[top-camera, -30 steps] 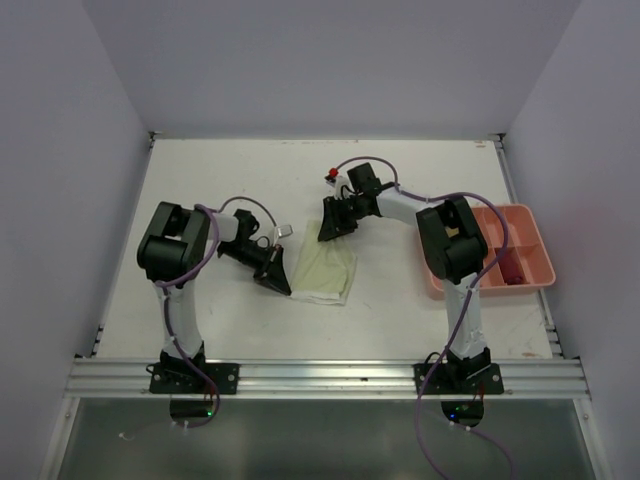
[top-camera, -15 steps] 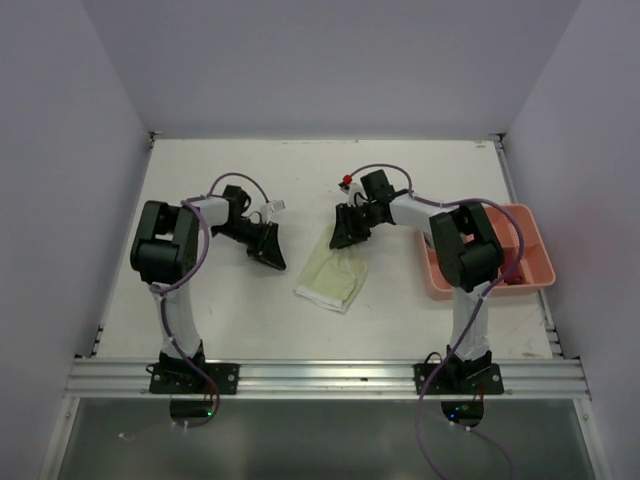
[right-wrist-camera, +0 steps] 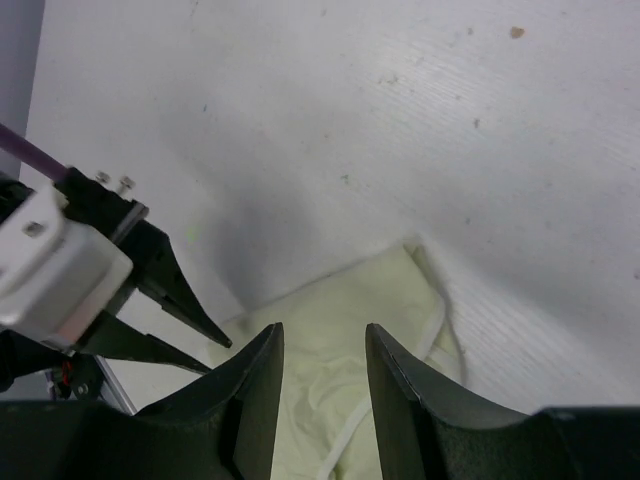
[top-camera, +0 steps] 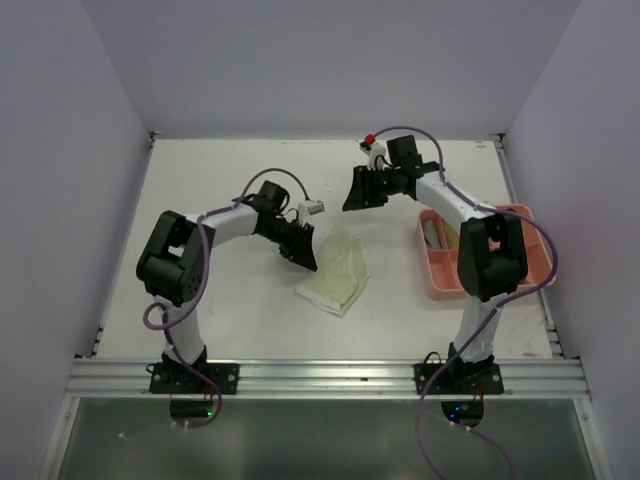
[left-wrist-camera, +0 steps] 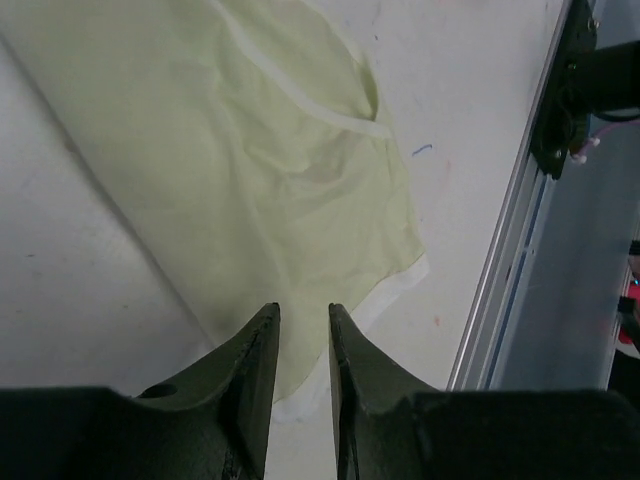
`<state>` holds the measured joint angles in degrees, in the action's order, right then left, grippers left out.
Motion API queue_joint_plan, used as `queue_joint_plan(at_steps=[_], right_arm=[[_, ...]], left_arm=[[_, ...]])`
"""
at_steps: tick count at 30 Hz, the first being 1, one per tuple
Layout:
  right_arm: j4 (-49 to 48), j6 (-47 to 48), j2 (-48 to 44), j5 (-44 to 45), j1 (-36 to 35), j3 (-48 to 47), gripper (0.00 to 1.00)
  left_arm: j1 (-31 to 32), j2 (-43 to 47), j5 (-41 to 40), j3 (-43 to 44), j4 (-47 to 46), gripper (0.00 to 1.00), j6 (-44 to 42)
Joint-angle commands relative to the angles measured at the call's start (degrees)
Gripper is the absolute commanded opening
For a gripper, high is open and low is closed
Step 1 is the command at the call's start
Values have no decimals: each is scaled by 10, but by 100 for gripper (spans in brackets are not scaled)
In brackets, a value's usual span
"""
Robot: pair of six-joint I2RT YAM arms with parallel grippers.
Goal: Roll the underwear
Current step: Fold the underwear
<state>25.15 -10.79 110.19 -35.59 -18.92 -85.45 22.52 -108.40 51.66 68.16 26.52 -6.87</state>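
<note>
One piece of underwear (top-camera: pixel 336 270), pale yellow-green with white trim, lies loosely folded and wrinkled on the white table. My left gripper (top-camera: pixel 306 260) hovers low over its left edge, jaws a little apart. In the left wrist view the cloth (left-wrist-camera: pixel 250 130) spreads ahead of the left gripper (left-wrist-camera: pixel 302 312), with nothing between the fingers. My right gripper (top-camera: pixel 354 196) hangs open above the table beyond the garment's far end. The right wrist view looks down between the right gripper (right-wrist-camera: pixel 322 335) onto the underwear (right-wrist-camera: pixel 375 290) and shows the left gripper (right-wrist-camera: pixel 216 357) beside it.
A salmon-pink compartment tray (top-camera: pixel 518 214) sits at the right, partly under the right arm, with a grey cloth (top-camera: pixel 437 236) in its left compartment. An aluminium rail (top-camera: pixel 320 378) runs along the near table edge. White walls close in the back and both sides.
The left gripper opened, then swung right to the garment's left edge. The right gripper pulled back and up from the garment's far end, opening wider. The garment now lies more bunched.
</note>
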Motion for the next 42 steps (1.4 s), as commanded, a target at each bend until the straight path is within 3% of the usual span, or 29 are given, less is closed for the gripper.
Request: queue_joint_plan(at_steps=[1,6,9,13,16,20,23,25,29,31,33,38,42], right_arm=[[34,17,-2,-14,30,-28,42],[54,55,5,-20,41,-41,41],[68,70,9,-20,41,-43,41],[79,82,13,-30,42,-35,40],[77,83,13,-42,42,-28,38],[75,88,13,-42,42,-29,33],[76,89,18,-40,42,-33,31],[75,91,20,-45,42,-36,29],[56,86,27,-55,42,-38,27],[29,68,36,-68,41,-46,26],[6,24,59,-83,37,-51,24],[-117,-100,100,-141,11,-31,24],[-174,-150,141,-140,-6,-30,25]], left_arm=[[9,-41,-6,-12,-11,29,21],[8,-102,-102,80,89,27,-64],[2,-148,-166,162,175,27,-166],[-22,-218,-245,288,299,31,-365],[-32,-211,-273,320,300,35,-468],[-35,-167,-246,325,254,41,-531],[-36,-107,-164,313,243,48,-546],[-35,-46,-122,262,212,52,-550],[-13,35,-124,159,160,47,-538],[-11,52,-110,118,121,36,-478],[-13,44,-80,108,120,33,-446],[-39,23,91,27,-44,34,-184],[-45,2,130,-51,-234,36,63]])
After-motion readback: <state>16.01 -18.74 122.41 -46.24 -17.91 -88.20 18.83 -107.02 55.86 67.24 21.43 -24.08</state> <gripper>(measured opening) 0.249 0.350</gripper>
